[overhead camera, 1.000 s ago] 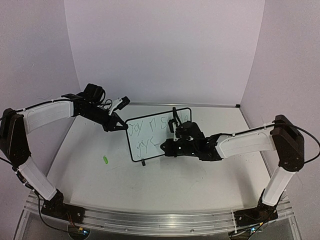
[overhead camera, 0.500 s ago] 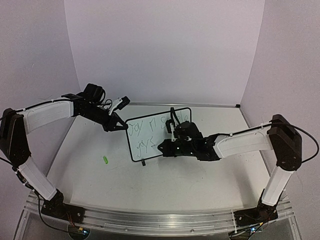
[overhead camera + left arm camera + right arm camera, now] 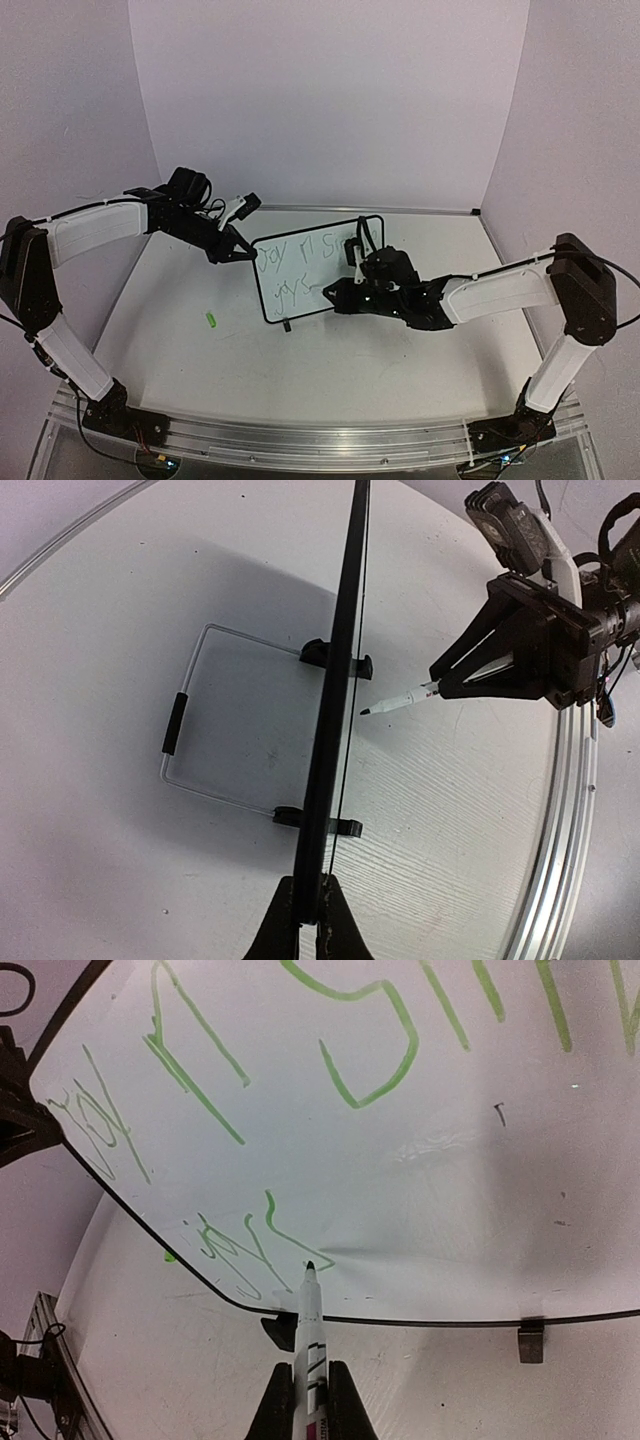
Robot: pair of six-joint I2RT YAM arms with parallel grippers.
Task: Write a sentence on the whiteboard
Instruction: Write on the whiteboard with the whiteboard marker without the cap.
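Note:
The whiteboard [image 3: 322,272] stands tilted at the table's middle, and the left wrist view shows it edge-on [image 3: 340,680]. The sentence [image 3: 290,252] is in green, with a short second line [image 3: 292,290]; both also show in the right wrist view [image 3: 365,1055]. My left gripper [image 3: 241,250] is shut on the board's left edge [image 3: 308,920]. My right gripper [image 3: 337,295] is shut on a white marker [image 3: 311,1330]. The marker's tip sits at the end of the last green stroke, low on the board. In the left wrist view the marker [image 3: 400,698] shows a small gap from the board.
A small green cap [image 3: 211,320] lies on the table left of the board. A wire stand [image 3: 185,725] lies behind the board, joined to its two black feet [image 3: 335,660]. The metal rail [image 3: 300,435] runs along the near edge.
My right arm has shifted a little to the right in front of the board's lower line, uncovering more of the upper words. My left arm and the board have not moved.

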